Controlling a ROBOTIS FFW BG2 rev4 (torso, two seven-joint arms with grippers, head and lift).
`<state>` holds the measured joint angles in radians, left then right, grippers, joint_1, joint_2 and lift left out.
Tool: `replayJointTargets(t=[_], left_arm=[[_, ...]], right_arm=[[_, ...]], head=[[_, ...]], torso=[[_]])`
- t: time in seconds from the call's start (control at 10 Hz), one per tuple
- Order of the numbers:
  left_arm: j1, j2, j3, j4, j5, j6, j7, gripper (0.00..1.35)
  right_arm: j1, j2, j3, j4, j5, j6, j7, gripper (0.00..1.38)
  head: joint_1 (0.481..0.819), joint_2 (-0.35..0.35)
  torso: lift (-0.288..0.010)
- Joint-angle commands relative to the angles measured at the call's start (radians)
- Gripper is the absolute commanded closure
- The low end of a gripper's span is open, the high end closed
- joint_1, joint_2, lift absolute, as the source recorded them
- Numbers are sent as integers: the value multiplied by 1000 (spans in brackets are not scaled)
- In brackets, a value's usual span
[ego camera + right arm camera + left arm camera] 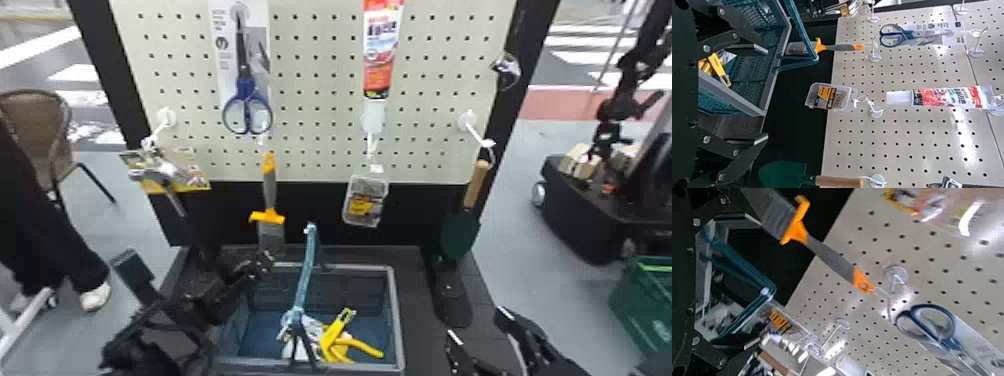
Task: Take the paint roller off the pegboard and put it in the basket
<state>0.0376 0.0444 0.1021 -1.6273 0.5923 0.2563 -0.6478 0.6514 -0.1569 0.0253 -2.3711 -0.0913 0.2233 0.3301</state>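
Observation:
A grey-handled, brush-like tool with an orange collar (270,190) hangs head-down from a hook on the pegboard (320,120). The blue basket (397,320) stands below, its handle raised. My left gripper (195,267) is open at the basket's left side, lower than the tool. In the left wrist view, the tool (830,258) is beyond the open gripper (752,282), with nothing between the fingers. Low at the right, my right gripper (478,324) stands open and empty. Its own view has the open gripper (766,94) and the hanging tool (840,47) farther off.
Blue scissors (246,107), a red-and-white tube (378,55), a small clear box (366,201), a packaged metal tool (167,170) and a green trowel (460,232) hang around the pegboard. A yellow-handled tool (335,337) and packaging lie inside the basket.

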Motion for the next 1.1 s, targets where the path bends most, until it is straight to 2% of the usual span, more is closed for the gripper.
replayJointTargets(t=[0.0,0.1,0.2,0.3,0.4,0.5,0.6,0.7,0.8,1.0], left_arm=[[53,-15,84,-193,-213,-28,25,266],[111,-20,125,-313,-315,-62,57,268],[180,-35,151,-391,-381,-100,97,262],[292,-47,169,-472,-456,-175,174,268],[403,-47,162,-524,-517,-269,283,263],[541,-47,126,-546,-566,-402,465,268],[642,-47,82,-546,-591,-474,613,268],[695,-47,59,-536,-595,-508,675,268],[732,-47,48,-507,-575,-534,688,268],[764,-47,13,-431,-548,-588,688,269]], right_arm=[[2,0,-1,-13,5,7,-11,498],[6,0,-2,-26,12,19,-22,498],[17,-1,-4,-38,16,22,-49,498],[39,0,-11,-62,25,22,-100,498],[60,0,-19,-80,33,10,-144,496],[109,2,-19,-131,36,-9,-260,495],[161,16,-16,-163,36,-53,-381,496],[172,37,-21,-166,51,-62,-433,498],[157,39,-36,-112,51,-62,-428,498],[170,10,-22,-97,22,-62,-396,498]], head=[[549,0],[549,0],[549,0],[549,0],[549,0],[549,0],[549,0],[549,0],[549,0],[549,0]], torso=[[-100],[-100],[-100],[-100],[-100],[-100],[-100],[-100],[-100],[-100]])
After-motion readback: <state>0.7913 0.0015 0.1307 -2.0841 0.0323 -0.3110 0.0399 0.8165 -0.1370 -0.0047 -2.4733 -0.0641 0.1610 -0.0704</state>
